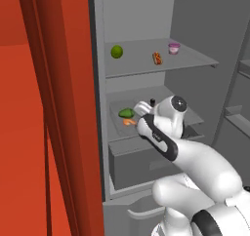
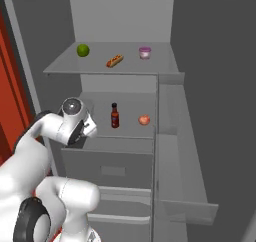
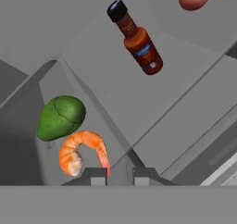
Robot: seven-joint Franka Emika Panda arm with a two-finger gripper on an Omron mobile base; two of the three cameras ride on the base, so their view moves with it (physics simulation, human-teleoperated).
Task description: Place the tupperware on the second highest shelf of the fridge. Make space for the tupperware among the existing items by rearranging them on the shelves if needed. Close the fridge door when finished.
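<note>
Pincer (image 3: 119, 174), open and empty, hovers low over flat grey second highest shelf (image 3: 185, 107) of tall grey fridge (image 1: 195, 15). Curled orange shrimp (image 3: 82, 151) lies just beside its tips, green avocado (image 3: 60, 116) beyond. Black-capped dark red bottle (image 3: 137, 39) stands farther. Tupperware location: cannot tell.

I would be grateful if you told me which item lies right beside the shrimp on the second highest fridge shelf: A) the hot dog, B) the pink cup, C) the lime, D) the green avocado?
D: in the hand view the green avocado sits next to the shrimp on the second highest shelf, while the hot dog, pink cup and lime rest on the shelf above.
</note>
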